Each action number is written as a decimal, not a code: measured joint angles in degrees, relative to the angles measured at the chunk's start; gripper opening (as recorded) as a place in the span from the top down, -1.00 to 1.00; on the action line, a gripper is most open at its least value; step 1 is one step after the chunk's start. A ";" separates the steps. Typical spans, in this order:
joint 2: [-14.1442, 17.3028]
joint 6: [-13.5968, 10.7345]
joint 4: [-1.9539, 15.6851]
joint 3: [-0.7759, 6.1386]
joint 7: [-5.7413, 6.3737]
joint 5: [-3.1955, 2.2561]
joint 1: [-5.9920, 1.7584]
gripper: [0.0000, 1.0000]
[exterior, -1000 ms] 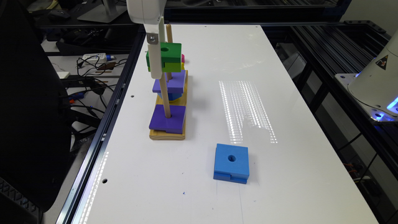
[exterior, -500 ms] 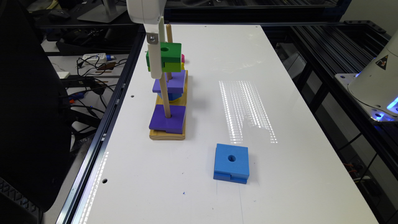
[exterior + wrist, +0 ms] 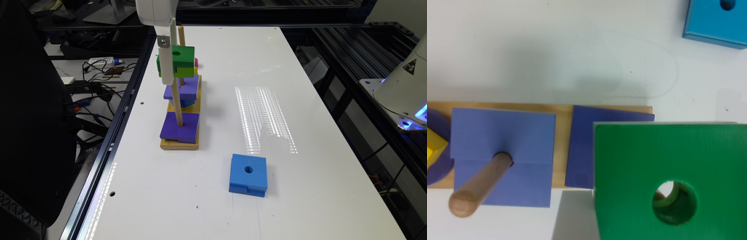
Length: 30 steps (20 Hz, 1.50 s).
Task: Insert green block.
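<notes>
Half done, I judge: my fingers [image 3: 171, 68] pinch the green block [image 3: 177, 61] in the air above the wooden base [image 3: 179, 144], its hole over a peg tip [image 3: 662, 199]. Lowering it onto the peg remains.

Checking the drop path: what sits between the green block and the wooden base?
In the exterior view, the held green block hangs above a purple square block stacked over a blue piece on the wooden base.

green block [image 3: 180, 61]: 1 | blue block [image 3: 248, 175]: 1 | purple blocks [image 3: 180, 128]: 2 | pegs [image 3: 176, 103]: 3
</notes>
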 joint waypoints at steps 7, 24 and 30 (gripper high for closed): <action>0.01 0.07 0.00 0.03 0.00 0.00 0.03 1.00; 0.36 0.16 0.44 0.04 0.00 0.00 0.04 1.00; 0.81 0.16 1.01 0.03 0.00 -0.01 0.03 1.00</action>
